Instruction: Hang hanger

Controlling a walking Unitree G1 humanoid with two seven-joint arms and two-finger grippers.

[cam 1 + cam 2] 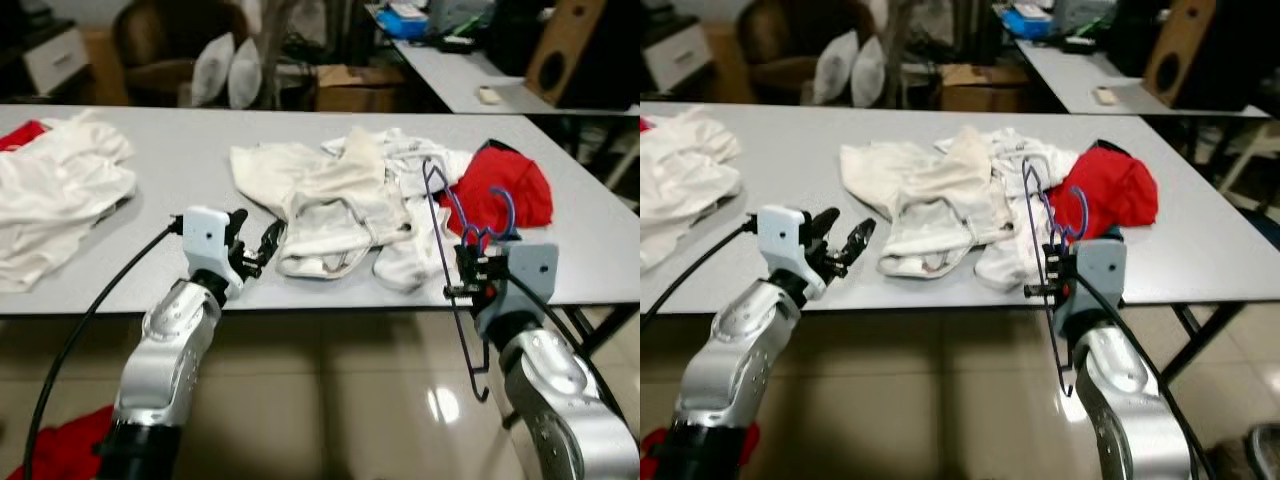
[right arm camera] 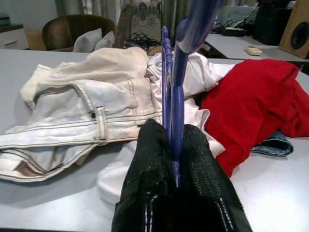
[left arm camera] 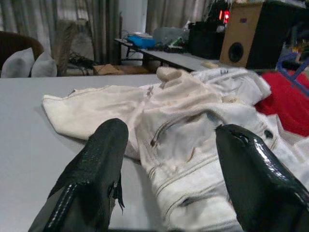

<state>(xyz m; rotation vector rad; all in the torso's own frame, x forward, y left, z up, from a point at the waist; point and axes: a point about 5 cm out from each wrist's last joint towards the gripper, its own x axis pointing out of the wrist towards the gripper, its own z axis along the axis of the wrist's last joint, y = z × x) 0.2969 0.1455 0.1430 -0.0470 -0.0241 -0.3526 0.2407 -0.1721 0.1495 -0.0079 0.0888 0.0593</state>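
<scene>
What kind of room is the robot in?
Probably a workroom or office corner used for sorting laundry: clothes piled on a long grey table, a wooden speaker and a cardboard box behind, shiny tiled floor.

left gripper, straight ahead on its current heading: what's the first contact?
Most likely the cream-white shorts. The left gripper is open at the table's near edge, fingers aimed at that garment's waistband, with bare tabletop between. Exact gap is unclear.

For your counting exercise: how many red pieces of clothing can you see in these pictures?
3. One red garment lies on the table behind the right gripper. A red scrap shows at the table's far left edge. Another red cloth lies on the floor. More may be hidden.
</scene>
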